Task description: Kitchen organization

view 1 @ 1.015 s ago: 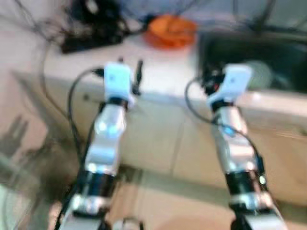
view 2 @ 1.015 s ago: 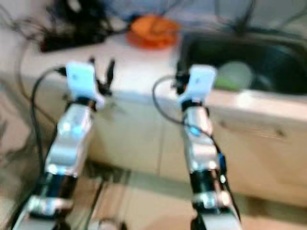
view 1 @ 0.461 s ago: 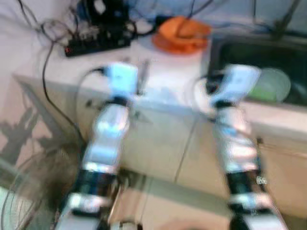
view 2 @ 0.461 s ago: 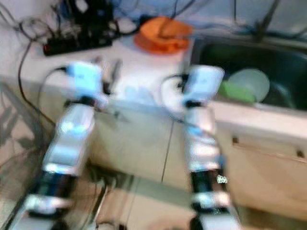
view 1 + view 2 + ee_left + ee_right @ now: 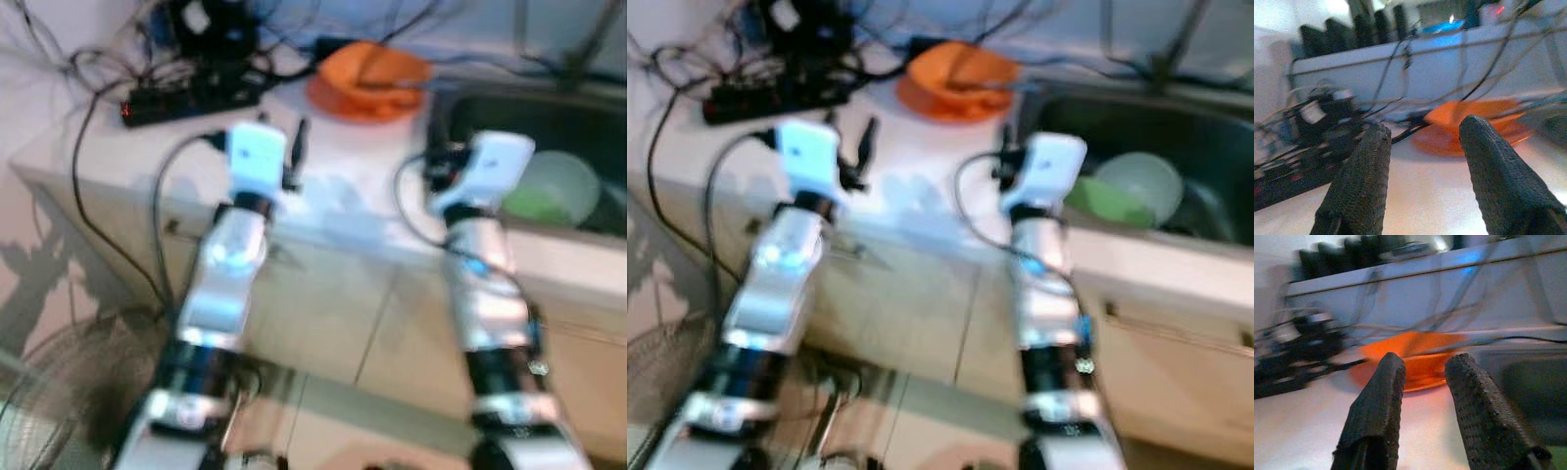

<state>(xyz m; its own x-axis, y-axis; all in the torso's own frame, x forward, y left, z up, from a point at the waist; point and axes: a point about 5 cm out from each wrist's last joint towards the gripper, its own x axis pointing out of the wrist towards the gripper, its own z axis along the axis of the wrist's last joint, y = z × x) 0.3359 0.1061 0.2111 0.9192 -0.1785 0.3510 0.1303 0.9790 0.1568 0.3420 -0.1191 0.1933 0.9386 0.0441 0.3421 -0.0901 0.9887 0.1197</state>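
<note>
One orange bowl sits at the back of the counter. One black power strip lies near its left corner. One whitish bowl sits in the one sink.

Black power strip among tangled cables on the counter, wire fan guard on the floor

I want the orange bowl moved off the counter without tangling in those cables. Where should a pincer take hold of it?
Probably the orange bowl's near rim, approached from the robot's side of the white counter. The thin raised rim suits one finger inside, one outside. The cables and power strip crowd its far and left sides. Both the left pincer and right pincer face it, open.
</note>
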